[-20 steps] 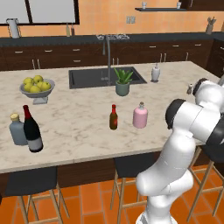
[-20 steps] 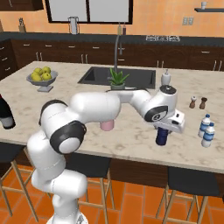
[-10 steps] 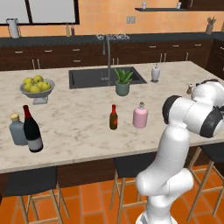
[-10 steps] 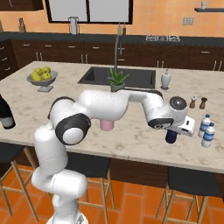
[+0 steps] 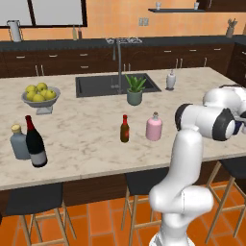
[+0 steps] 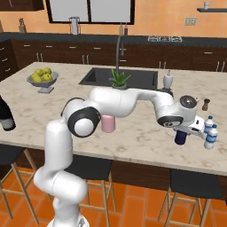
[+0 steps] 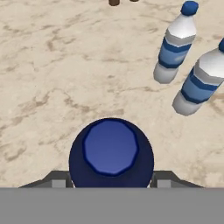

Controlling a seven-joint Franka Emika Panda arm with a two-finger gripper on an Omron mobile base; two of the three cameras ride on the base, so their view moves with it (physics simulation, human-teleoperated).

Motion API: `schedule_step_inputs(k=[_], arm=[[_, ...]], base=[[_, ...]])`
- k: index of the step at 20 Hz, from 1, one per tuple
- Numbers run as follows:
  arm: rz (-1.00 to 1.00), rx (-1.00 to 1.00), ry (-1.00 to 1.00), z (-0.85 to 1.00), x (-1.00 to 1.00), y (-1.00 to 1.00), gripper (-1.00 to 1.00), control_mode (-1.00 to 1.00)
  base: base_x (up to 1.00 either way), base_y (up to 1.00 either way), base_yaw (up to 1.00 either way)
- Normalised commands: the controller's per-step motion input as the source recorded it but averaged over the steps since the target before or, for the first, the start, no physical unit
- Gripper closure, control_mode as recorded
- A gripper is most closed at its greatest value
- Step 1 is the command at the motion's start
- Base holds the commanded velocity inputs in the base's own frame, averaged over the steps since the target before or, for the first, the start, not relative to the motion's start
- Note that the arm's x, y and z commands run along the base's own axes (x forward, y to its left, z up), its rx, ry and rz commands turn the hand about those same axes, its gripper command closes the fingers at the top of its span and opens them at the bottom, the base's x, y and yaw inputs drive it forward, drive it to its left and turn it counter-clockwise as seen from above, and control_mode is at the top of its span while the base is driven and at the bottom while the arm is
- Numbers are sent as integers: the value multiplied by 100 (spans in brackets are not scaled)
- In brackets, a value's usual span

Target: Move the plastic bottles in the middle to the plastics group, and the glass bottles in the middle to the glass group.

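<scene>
The arm is being extended across the marble surface toward its right end, where the end effector is being held over the navy-blue bottle. In the hand view the navy-blue bottle is seen from above, its cap facing the camera, and a grey finger pad is pressed against each side of its body, so the end effector is clamped on the bottle. In the right base view the bottle's base is seen at the surface near the front edge, though whether it is resting there cannot be told. Just beside it, toward the end of the surface, two white bottles with blue bands are standing close together; in the hand view they are seen apart from the held bottle.

Toward the middle of the surface, the pale-pink bottle and the brown bottle with a red cap are standing upright, near each other but not touching. At the far left end, the grey bottle with a yellow cap and the dark wine bottle are standing side by side. A bowl of fruit, a potted plant by the sink and a white soap dispenser are also shown.
</scene>
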Motion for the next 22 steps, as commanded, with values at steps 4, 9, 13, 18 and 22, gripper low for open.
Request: schedule_step_inputs(k=[4, 9, 13, 18, 22], arm=[[0, -1, 4, -27, 2, -14, 100, -100], [0, -4, 0, -22, 15, 0, 100, -100], [0, -4, 2, -3, 46, 0, 100, -100], [0, 0, 0, -6, 44, 0, 100, -100], [0, 0, 0, 0, 8, -9, 100, -100]], base=[[0, 0, 0], [0, 0, 0], [0, 0, 0], [0, 0, 0], [0, 0, 0]])
